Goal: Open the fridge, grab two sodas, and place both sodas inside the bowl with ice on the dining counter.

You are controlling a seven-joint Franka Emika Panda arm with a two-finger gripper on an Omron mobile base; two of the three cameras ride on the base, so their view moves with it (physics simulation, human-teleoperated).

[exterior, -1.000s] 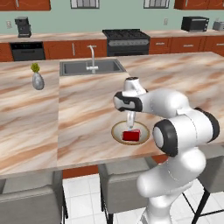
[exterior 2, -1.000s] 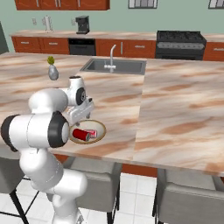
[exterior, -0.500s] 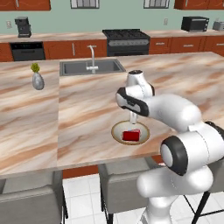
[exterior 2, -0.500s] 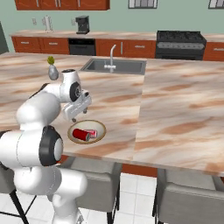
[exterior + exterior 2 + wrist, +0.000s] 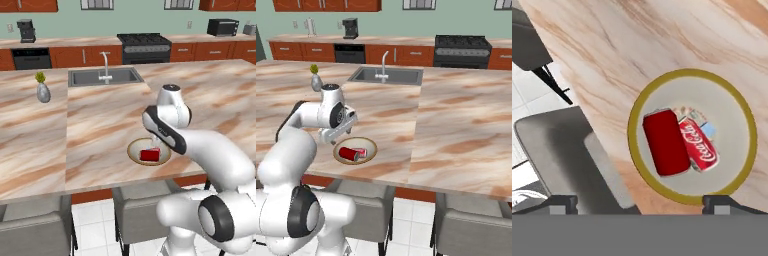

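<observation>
there, both sodas (image 5: 679, 142) lay on their sides, touching, inside the bowl (image 5: 738, 170) among pale ice, near the edge of the dining counter (image 5: 100, 125) above a grey chair (image 5: 567, 160). they looked light, rigid and smooth, likely to roll or slip, so any hold would best go across the round body at mid-length, not the silver ends. the gripper (image 5: 639, 202) hung above the bowl with its jaws spread wide and nothing between them
</observation>
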